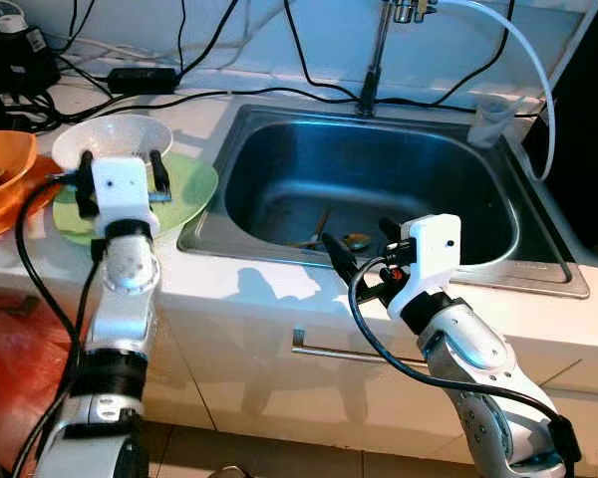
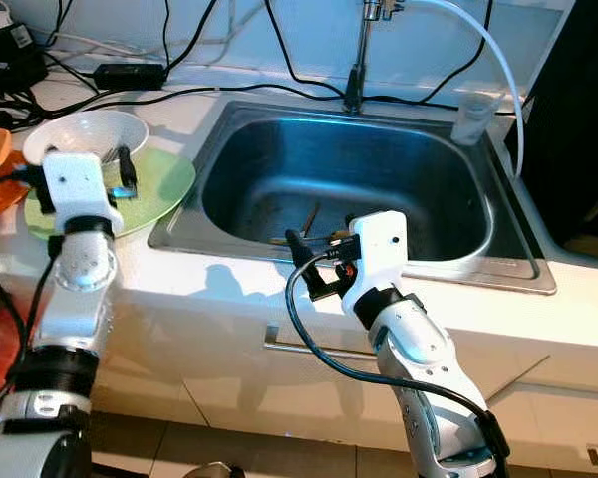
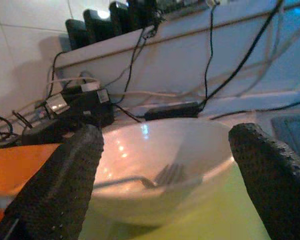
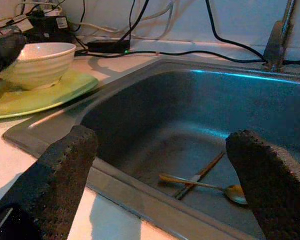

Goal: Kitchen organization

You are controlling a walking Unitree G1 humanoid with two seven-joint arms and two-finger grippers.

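A white bowl stands on a green plate on the counter left of the sink. A fork lies inside the bowl. My left gripper hovers just in front of the bowl, open, its fingers spread less wide than the bowl and not touching it. At the bottom of the sink lie a gold spoon and a thin utensil. My right gripper is open above the sink's front rim, pointing into the basin with nothing between its fingers.
An orange dish sits at the left edge of the counter. Black cables and a power adapter run along the back wall. The faucet and a clear cup stand behind the sink. A drawer handle lies below the counter.
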